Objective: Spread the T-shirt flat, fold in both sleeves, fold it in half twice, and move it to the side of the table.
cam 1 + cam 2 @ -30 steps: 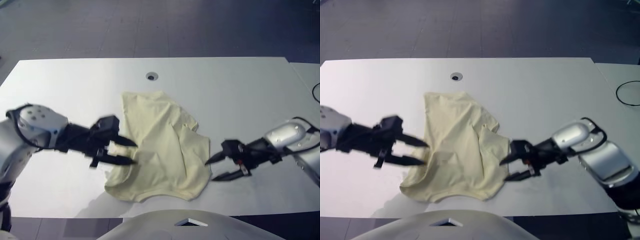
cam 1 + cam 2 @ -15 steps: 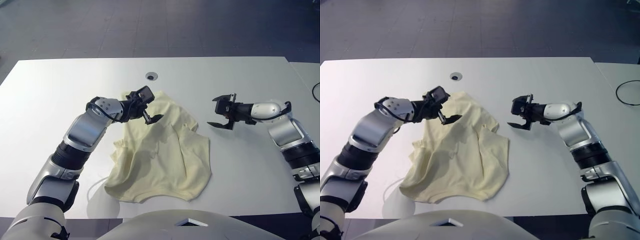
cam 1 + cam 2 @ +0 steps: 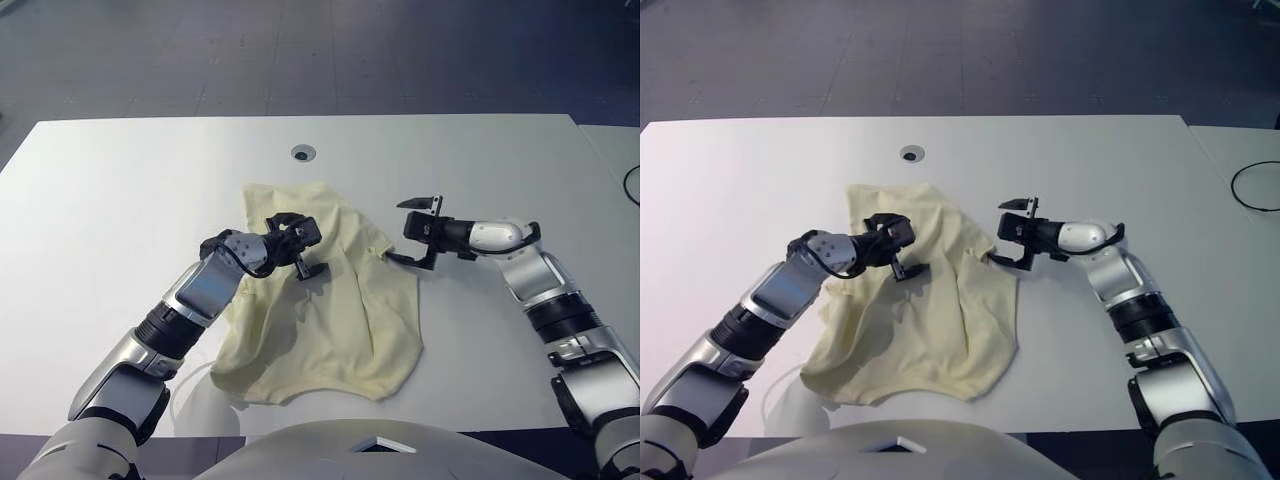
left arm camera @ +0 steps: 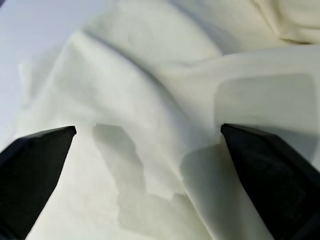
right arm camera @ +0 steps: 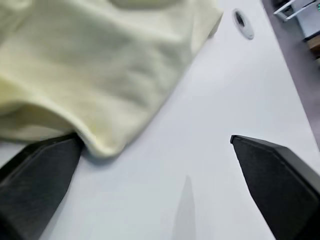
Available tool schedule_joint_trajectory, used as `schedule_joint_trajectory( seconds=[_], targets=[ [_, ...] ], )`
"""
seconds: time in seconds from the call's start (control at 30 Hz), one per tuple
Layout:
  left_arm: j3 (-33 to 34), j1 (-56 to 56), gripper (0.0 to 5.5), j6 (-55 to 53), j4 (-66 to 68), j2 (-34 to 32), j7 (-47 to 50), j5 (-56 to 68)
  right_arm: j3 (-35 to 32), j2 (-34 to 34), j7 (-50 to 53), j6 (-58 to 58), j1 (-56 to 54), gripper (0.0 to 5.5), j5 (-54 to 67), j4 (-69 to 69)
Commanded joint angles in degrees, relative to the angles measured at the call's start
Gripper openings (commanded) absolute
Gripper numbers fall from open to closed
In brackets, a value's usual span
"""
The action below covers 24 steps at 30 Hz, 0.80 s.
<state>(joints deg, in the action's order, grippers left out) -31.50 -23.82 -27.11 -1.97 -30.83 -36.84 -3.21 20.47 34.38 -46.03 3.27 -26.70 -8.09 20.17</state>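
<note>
**A:** Both arms have drawn inward since half a second ago. The left gripper [image 3: 308,250] is bent over the T-shirt [image 3: 340,320], and the right gripper [image 3: 411,232] is at its right-hand edge.
**B:** How does the shirt lie?
**A:** Crumpled mid-desk [image 3: 120,200], long axis running far to near.
**B:** Left wrist?
**A:** Fingers spread wide above the folds, pinching nothing.
**B:** Right wrist?
**A:** Spread too. One finger is at the cloth's edge, contact unclear.

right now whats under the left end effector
The wrinkled pale yellow T-shirt lies under the open left end effector. The white table beneath that cloth is covered.
</note>
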Motion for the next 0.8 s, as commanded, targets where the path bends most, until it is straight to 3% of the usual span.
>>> schedule_joint_trajectory(
  seconds=[0.03,0.3,0.57,0.67,0.8],
  targets=[
    [-4.98,5.88,5.40,2.29,7.83,-2.74,-1.33,-6.06,1.13,-4.24,3.12,1.62,-0.95,5.37,-2.62,7.46],
    [-5.76,8.83,5.40,6.89,8.93,-4.48,-3.54,-9.17,-1.41,-9.95,15.49,8.05,-10.20,5.37,-5.14,25.53],
    [-5.76,10.40,5.40,8.08,8.59,-6.28,-4.21,-9.93,-7.51,-8.15,31.95,12.06,-20.25,5.37,-6.77,35.54],
    [-5.59,9.65,5.40,8.39,9.72,-5.62,-3.86,-9.97,-10.28,-10.01,24.84,7.72,-18.87,5.37,-1.40,32.67],
    [-4.80,8.74,5.40,7.94,10.21,-4.70,-3.19,-9.69,-21.32,-15.75,7.55,-19.29,-19.18,5.37,19.83,26.64]
  ],
)
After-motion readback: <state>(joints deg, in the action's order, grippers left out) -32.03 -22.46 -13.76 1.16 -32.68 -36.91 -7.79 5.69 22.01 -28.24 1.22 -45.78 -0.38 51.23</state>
